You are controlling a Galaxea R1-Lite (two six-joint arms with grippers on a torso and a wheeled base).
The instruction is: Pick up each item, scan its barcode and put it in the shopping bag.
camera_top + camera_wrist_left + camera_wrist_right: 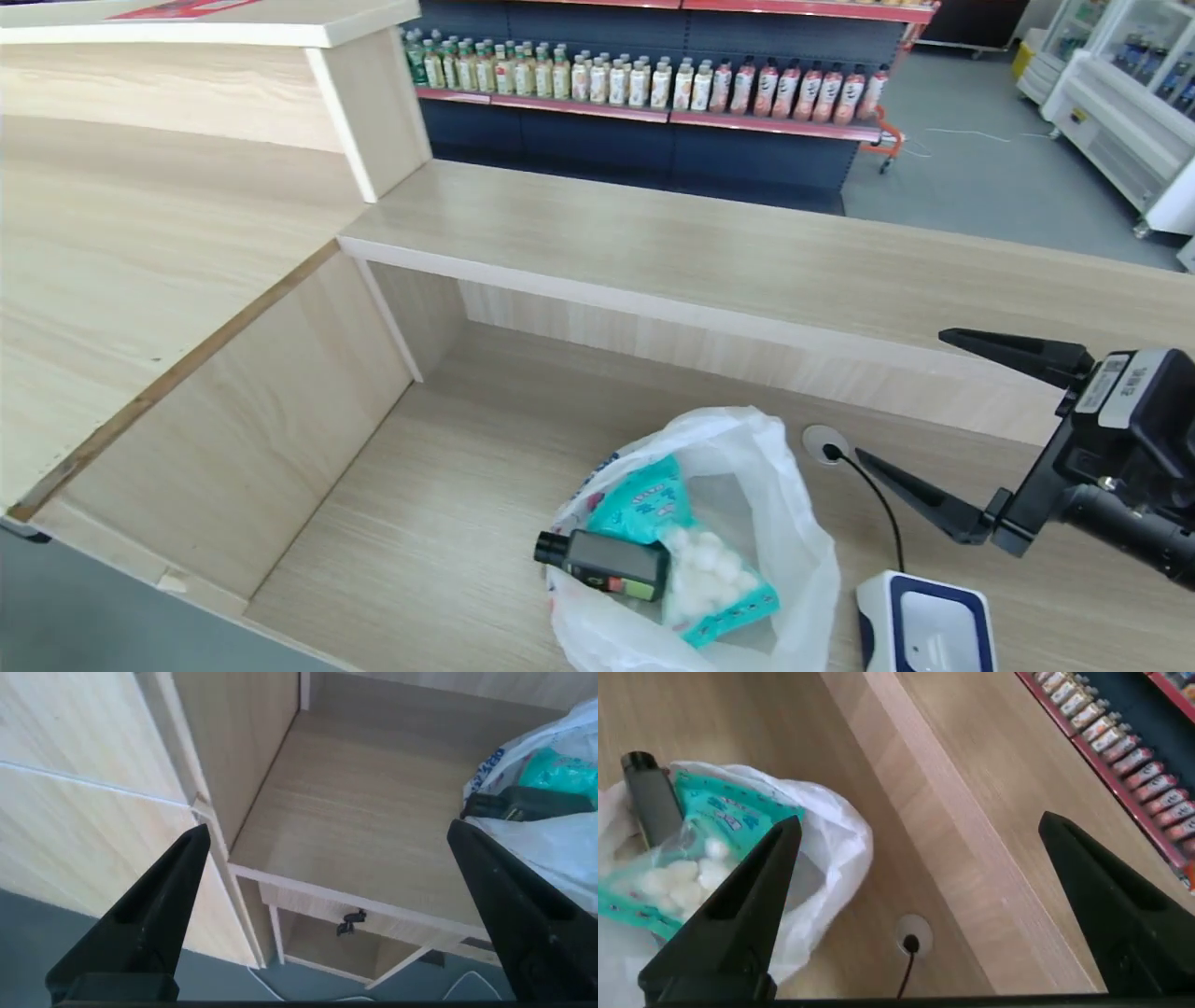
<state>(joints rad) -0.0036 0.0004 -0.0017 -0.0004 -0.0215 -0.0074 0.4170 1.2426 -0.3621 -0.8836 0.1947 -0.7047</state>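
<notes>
The white shopping bag (pixel 805 551) lies open on the worktop (pixel 429 541) holding a dark bottle (pixel 605 563) and a teal packet of cotton balls (pixel 700 569), with the scanner (pixel 924 625) just beside it, the right claw (pixel 901 397) spread wide near it, and the left claw (pixel 329 831) equally wide, farther off.

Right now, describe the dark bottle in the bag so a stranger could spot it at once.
On the low wooden desk sits a white plastic shopping bag. In its open mouth a bottle lies on its side against a teal packet of white balls. It alone is dark and hard: grey body, black cap.
</notes>
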